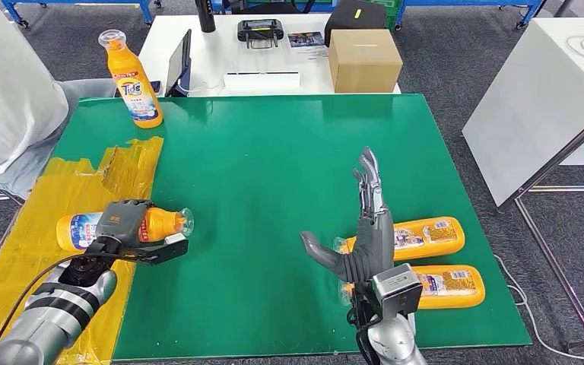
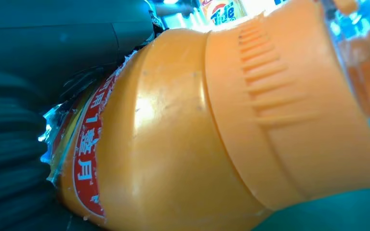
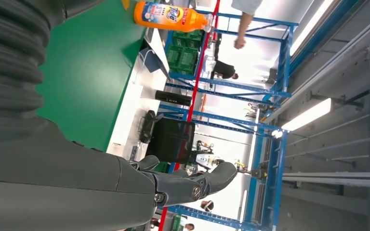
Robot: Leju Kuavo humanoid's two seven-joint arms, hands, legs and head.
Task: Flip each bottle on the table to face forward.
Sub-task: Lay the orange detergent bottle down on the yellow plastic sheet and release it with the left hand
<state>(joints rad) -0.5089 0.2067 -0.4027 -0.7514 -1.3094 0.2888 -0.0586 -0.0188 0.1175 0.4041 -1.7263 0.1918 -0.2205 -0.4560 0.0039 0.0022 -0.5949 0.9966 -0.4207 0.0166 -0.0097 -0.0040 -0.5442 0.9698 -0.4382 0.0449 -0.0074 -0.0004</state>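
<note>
1. Head view: the left hand (image 1: 125, 228) is clasped over a lying orange bottle (image 1: 76, 230) at the bench's (image 1: 274, 152) left edge, partly on the yellow tape patch (image 1: 129, 163). The bottle's long axis runs across the bench, cap toward the middle. The right hand (image 1: 361, 228) is spread and holds nothing; two more lying bottles, the farther (image 1: 426, 236) and the nearer (image 1: 449, 285), sit just to its right, long axes also crosswise. An upright bottle (image 1: 133, 76) stands well behind the held one.
2. Judgement: the left hand owns the next move, a roll about the bottle's long axis or a lift to standing.
3. Left wrist view: the held bottle's labelled body is against the hand, the ribbed cap collar (image 2: 270, 96) clear of it; the label is torn at the edge.
4. Right wrist view: the thumb (image 3: 192, 185) is extended and free, with the upright bottle (image 3: 171, 14) well apart.
5. Containers: a closed cardboard box (image 1: 363, 59) behind the bench; contents hidden.
</note>
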